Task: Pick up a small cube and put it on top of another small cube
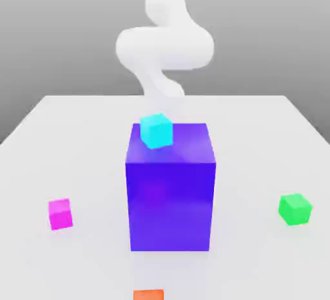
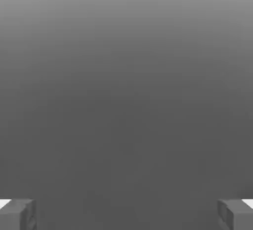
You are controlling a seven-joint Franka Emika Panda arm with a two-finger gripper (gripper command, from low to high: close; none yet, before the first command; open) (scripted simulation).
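Gripper [image 2: 126, 215]: standing wide, holding nothing between the fingertips.
Magenta cube [image 1: 60, 214]: lying on the table [image 1: 251, 125], towards the edge at the exterior view's left, well apart from the big block.
Blue-violet block [image 1: 170, 205]: standing mid-table, probably threatening to catch a low sweep of the arm [image 1: 165, 47].
Cyan cube [image 1: 156, 131]: apparently resting on the block's top, near its edge at the exterior view's left; perhaps risking a fall if bumped, or if receiving another cube off-centre.
Green cube [image 1: 295, 209]: lying towards the table edge at the exterior view's right, turned askew; possibly inviting a skewed stack if chosen as base.
Orange thing [image 1: 148, 295]: showing partly, at the exterior view's bottom; leaving its full shape uncertain.
Pick-up: likely needing alignment with the magenta cube's faces; otherwise risking pinching a corner and twisting it.
Release: risking toppling the stack if opening too high or while leaning.
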